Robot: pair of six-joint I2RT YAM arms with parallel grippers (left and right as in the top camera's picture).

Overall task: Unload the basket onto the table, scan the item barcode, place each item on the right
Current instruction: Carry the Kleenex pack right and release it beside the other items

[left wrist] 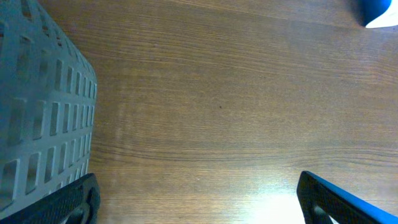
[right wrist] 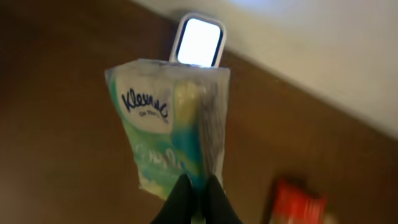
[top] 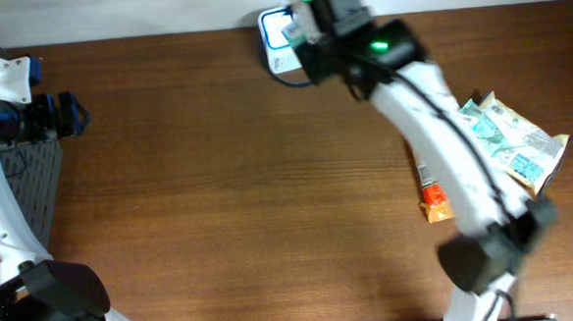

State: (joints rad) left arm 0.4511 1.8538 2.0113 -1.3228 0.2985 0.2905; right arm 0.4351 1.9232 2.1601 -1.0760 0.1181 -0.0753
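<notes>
My right gripper (right wrist: 199, 190) is shut on the bottom edge of a green and white Kleenex tissue pack (right wrist: 171, 118), which stands up from the fingers. Just beyond the pack's top lies the scanner (right wrist: 200, 40), a white rounded unit with a bright window. From overhead, the right gripper (top: 304, 27) reaches to the table's far edge, holding the pack over the white and blue scanner (top: 276, 41). The pack's barcode does not show. My left gripper (top: 68, 113) is open at the far left; its fingers (left wrist: 78, 199) stand wide apart over bare wood.
A grey perforated basket (left wrist: 37, 106) stands beside the left gripper, at the table's left edge (top: 27, 184). On the right lie a second tissue pack (top: 517, 143) and an orange-red packet (top: 433, 202), partly under the right arm. A white wall runs along the back.
</notes>
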